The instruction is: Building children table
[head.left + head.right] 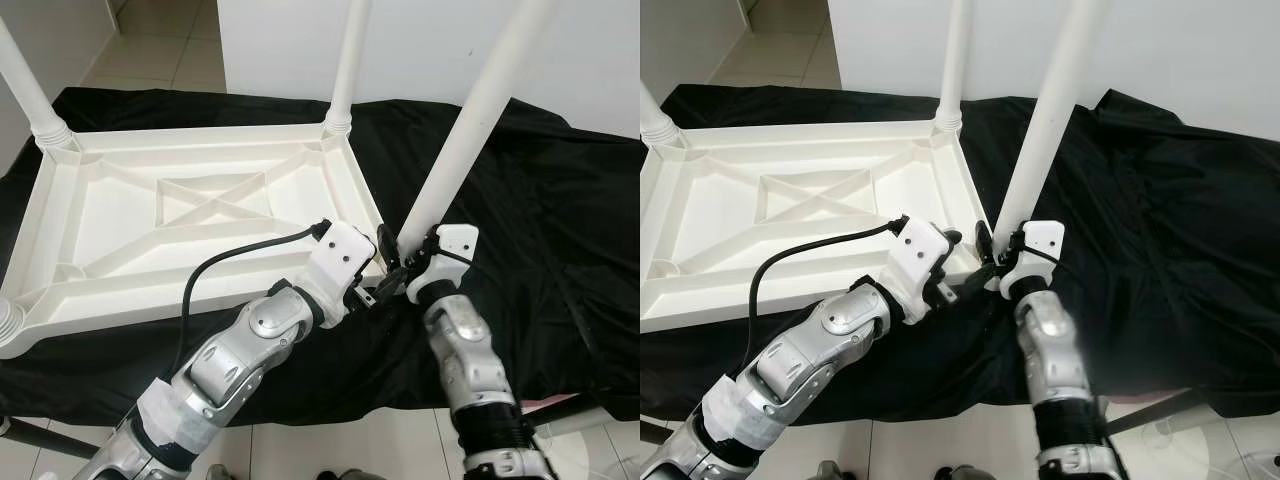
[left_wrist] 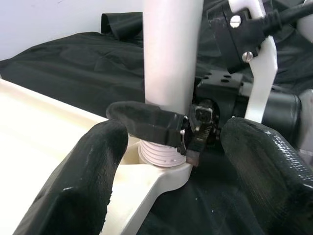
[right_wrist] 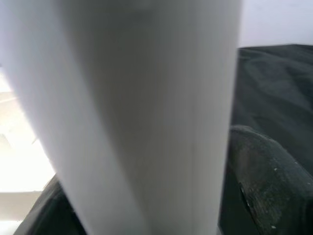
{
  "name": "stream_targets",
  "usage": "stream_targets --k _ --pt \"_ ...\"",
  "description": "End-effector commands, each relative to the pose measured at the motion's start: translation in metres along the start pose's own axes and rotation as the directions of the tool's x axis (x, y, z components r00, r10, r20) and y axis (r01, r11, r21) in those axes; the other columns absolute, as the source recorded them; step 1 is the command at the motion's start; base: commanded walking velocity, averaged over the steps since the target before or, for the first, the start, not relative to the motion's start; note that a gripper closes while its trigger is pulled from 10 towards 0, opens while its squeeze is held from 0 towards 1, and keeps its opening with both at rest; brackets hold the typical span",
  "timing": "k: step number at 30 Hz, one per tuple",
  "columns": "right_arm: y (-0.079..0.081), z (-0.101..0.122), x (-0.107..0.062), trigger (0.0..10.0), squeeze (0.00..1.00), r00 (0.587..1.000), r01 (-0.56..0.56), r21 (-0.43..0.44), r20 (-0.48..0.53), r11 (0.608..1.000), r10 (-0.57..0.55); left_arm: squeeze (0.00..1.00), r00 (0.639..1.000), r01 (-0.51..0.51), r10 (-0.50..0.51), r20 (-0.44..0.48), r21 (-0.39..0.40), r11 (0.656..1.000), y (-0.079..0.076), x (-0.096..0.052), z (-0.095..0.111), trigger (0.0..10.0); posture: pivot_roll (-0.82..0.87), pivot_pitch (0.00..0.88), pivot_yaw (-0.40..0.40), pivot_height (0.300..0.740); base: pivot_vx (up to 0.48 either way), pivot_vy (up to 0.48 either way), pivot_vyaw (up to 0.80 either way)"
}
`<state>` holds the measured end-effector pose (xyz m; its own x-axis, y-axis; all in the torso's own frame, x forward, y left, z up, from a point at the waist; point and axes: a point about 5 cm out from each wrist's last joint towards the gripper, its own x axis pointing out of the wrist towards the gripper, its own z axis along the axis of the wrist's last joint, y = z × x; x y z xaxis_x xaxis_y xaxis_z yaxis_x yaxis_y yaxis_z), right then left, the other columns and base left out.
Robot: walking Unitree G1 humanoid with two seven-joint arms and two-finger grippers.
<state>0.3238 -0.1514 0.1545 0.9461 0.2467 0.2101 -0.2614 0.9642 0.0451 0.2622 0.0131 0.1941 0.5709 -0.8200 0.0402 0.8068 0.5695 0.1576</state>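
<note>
The white table top [image 1: 150,215] lies upside down on a black cloth. Two white legs stand in its far corners, one on the left [image 1: 30,95] and one on the right [image 1: 347,70]. A third leg [image 1: 470,130] leans slightly at the near right corner, its threaded base [image 2: 156,154] sitting in the corner socket. My right gripper [image 1: 398,258] is shut on this leg just above the base, one finger [image 2: 146,120] wrapped around it. My left gripper [image 1: 372,292] is open right beside that corner, its fingers [image 2: 78,176] spread on either side and touching nothing.
The black cloth [image 1: 540,200] covers the work surface and hangs over its near edge. The near left corner socket [image 1: 8,322] holds a leg too. A white wall [image 1: 420,40] rises behind, and tiled floor [image 1: 330,440] shows below.
</note>
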Motion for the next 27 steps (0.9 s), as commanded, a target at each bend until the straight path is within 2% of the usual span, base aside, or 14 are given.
stream_targets --k 1,6,8,12,14,17,18,20,21,22,27 --pt "-0.004 0.005 0.003 10.0 0.0 0.998 -0.052 -0.008 0.019 0.999 0.052 0.0 0.99 0.14 -0.14 -0.006 0.02 0.99 -0.007 0.001 0.0 10.0 -0.03 0.093 -0.063 0.74 0.0 0.0 0.0" --pt "-0.007 0.008 0.005 10.0 0.0 0.992 -0.128 -0.026 0.015 0.991 0.128 0.0 0.989 0.148 -0.148 -0.013 0.031 0.988 -0.008 0.001 -0.002 10.0 -0.03 0.092 -0.062 0.74 0.0 0.0 0.0" --pt "-0.011 0.013 0.008 10.0 0.0 0.975 -0.22 -0.059 0.004 0.974 0.22 0.0 0.986 0.166 -0.165 -0.025 0.04 0.985 -0.009 -0.001 -0.004 10.0 -0.02 0.088 -0.061 0.74 0.0 0.0 0.0" --pt "-0.012 0.015 0.01 10.0 0.0 0.968 -0.25 -0.072 -0.002 0.966 0.25 0.0 0.985 0.174 -0.172 -0.03 0.043 0.984 -0.01 -0.001 -0.005 10.0 -0.02 0.088 -0.061 0.74 0.0 0.0 0.0" --pt "-0.018 0.017 0.014 10.0 0.0 0.95 -0.312 -0.083 -0.038 0.947 0.31 0.0 0.979 0.2 -0.198 -0.043 0.051 0.978 -0.013 -0.002 -0.007 10.0 -0.02 0.082 -0.061 0.74 0.0 0.0 0.0" --pt "-0.021 0.016 0.015 10.0 0.0 0.938 -0.347 -0.095 -0.063 0.933 0.342 0.0 0.977 0.208 -0.206 -0.046 0.054 0.977 -0.014 -0.002 -0.007 10.0 -0.02 0.082 -0.061 0.74 0.0 0.0 0.0" --pt "-0.025 0.016 0.016 8.9 0.0 0.929 -0.368 -0.102 -0.081 0.924 0.361 0.0 0.976 0.213 -0.211 -0.048 0.057 0.975 -0.015 -0.002 -0.007 10.0 -0.02 0.076 -0.062 0.74 0.0 0.0 0.0" --pt "-0.025 0.016 0.016 8.9 0.0 0.929 -0.368 -0.102 -0.081 0.924 0.361 0.0 0.976 0.213 -0.211 -0.048 0.057 0.975 -0.015 -0.002 -0.007 10.0 -0.02 0.076 -0.062 0.74 0.0 0.0 0.0" --pt "-0.03 0.016 0.018 3.3 0.0 0.923 -0.382 -0.121 -0.1 0.916 0.372 0.0 0.976 0.215 -0.212 -0.048 0.059 0.975 -0.015 -0.001 -0.007 10.0 -0.02 0.071 -0.064 0.74 0.0 0.0 0.0" --pt "-0.036 0.015 0.018 0.0 0.0 0.922 -0.382 -0.133 -0.12 0.914 0.368 0.0 0.976 0.214 -0.211 -0.049 0.062 0.975 -0.015 0.0 -0.007 10.0 -0.02 0.07 -0.066 0.74 0.0 0.0 0.0" --pt "-0.043 0.013 0.017 0.0 0.0 0.92 -0.383 -0.124 -0.14 0.915 0.366 0.0 0.977 0.211 -0.208 -0.049 0.067 0.975 -0.015 0.0 -0.007 10.0 -0.02 0.071 -0.072 0.74 0.0 0.0 0.0"
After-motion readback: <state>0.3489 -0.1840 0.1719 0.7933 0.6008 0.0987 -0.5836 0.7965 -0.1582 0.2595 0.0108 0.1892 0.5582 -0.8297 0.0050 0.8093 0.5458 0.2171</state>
